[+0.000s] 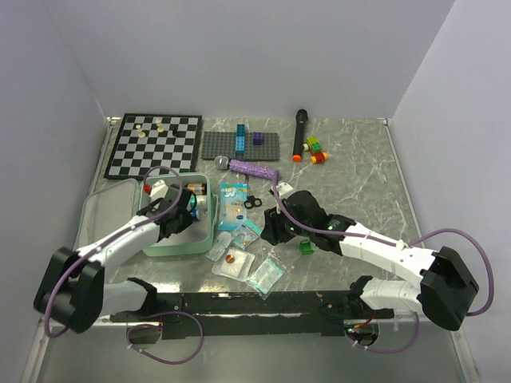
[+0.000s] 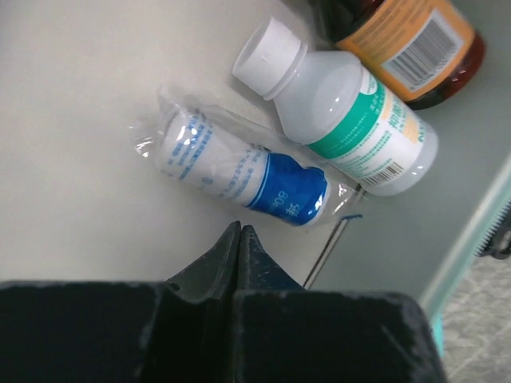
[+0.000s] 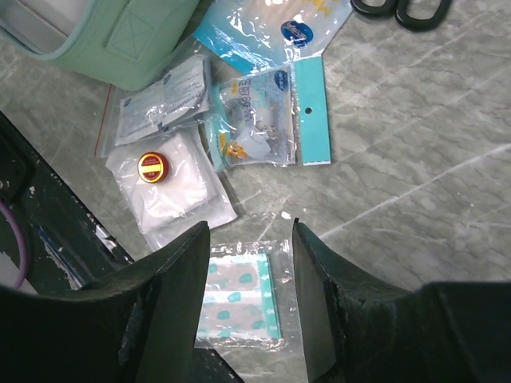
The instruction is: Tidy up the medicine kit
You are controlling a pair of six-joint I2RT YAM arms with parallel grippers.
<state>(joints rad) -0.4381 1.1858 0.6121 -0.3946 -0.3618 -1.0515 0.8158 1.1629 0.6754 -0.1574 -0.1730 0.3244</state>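
Two arms show in the top view, and one medicine kit (image 1: 177,248) lies open at the left centre of the table, just in front of the chessboard (image 1: 156,145). My left gripper (image 1: 188,210) is down inside the case. My right gripper (image 1: 272,228) hovers to the kit's right, over a scatter of flat packets. One pair of black scissors (image 1: 253,203) lies just beyond it. Further back I count one grey building plate (image 1: 239,145) and one black microphone (image 1: 299,134).

In the left wrist view the left gripper (image 2: 239,233) has its jaws pressed together with nothing between them. Three items lie on the grey lining just ahead. One is a wrapped white-and-blue roll (image 2: 239,171), nearest the tips. One is a white bottle (image 2: 343,112) with a green label, touching the roll. One is an amber bottle (image 2: 423,40) at the top edge. The kit's mint rim (image 2: 471,239) runs down the right.

In the right wrist view the right gripper (image 3: 249,227) has its jaws spread and grips nothing. Five packets lie below:
- a plaster packet (image 3: 239,303), directly under the gap
- a pouch with a red tin (image 3: 160,179)
- a clear sachet bag (image 3: 160,104)
- a teal-carded packet (image 3: 263,116)
- a blue packet (image 3: 271,24)

The kit's corner (image 3: 120,36) sits at the top left, touching the sachet bag.
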